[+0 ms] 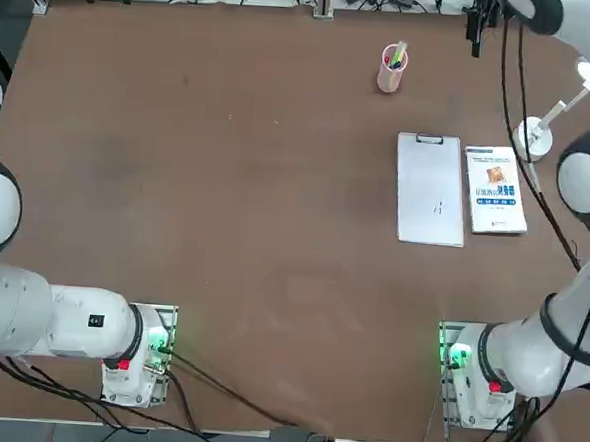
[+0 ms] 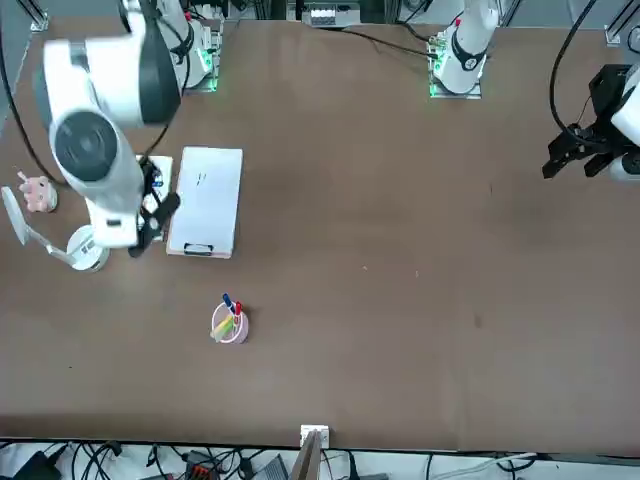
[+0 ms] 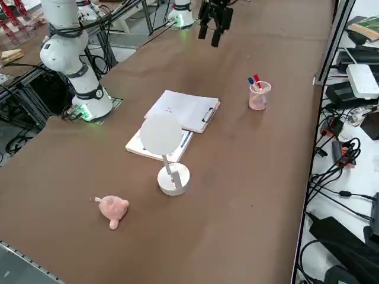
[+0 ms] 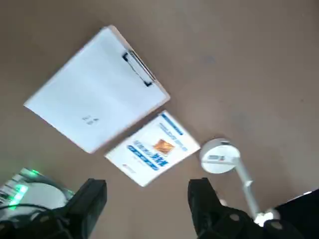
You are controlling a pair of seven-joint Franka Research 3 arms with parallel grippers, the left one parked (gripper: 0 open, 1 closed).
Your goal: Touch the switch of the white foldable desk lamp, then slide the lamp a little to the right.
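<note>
On the tabletop (image 1: 224, 227), read in the top view from left to right, a pen cup (image 1: 391, 69) is found at 11 o'clock of a clipboard (image 1: 430, 189), a booklet (image 1: 495, 189) lies just beside the clipboard at its 3 o'clock, and the white lamp (image 1: 533, 137) stands upright just off the booklet at 1 o'clock, its stem leaning out toward 1 o'clock. The right gripper (image 4: 147, 199) is held high over this group, well apart from the lamp, and its fingers (image 4: 89, 199) are spread wide with nothing between them. The step in hand cannot be settled: such a raised, empty hand fits an approach to the switch as well as a withdrawal once the lamp has been slid, so no next move can be named. The switch itself cannot be made out on the base. On the lamp's 3 o'clock side, bare tabletop is seen, then a small pink toy (image 3: 112, 208) near the tabletop's edge, so room for sliding that way is judged modest; the booklet closes off 9 o'clock.
</note>
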